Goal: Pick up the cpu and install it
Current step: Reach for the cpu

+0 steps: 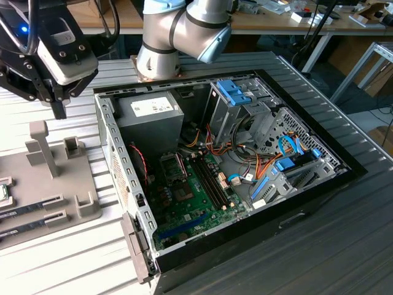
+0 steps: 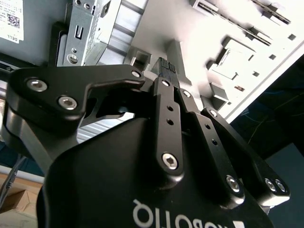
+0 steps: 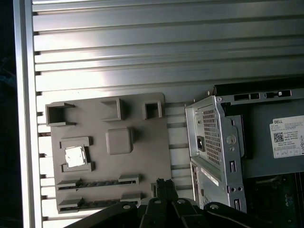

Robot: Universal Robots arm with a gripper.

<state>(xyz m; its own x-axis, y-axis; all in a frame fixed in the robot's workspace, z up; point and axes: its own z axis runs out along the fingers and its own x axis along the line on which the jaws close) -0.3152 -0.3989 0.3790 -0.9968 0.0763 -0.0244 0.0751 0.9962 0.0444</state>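
The gripper (image 1: 59, 112) hangs above the grey parts tray (image 1: 83, 184), over the tray's side that faces the open computer case (image 1: 116, 166). Its jaws are pressed together with nothing between them. The cpu (image 3: 75, 156) lies flat in a square pocket on the tray's side away from the case, well apart from the gripper. A raised square block (image 3: 118, 141) stands on the tray between that pocket and the gripper. Two memory sticks (image 3: 95, 183) lie in long slots just beside the pocket. Low brackets rise along another edge of the tray. Beyond the tray, the case wall encloses a grey power supply (image 1: 150, 114) and a green motherboard (image 1: 190, 196) with its square socket (image 1: 173, 167).
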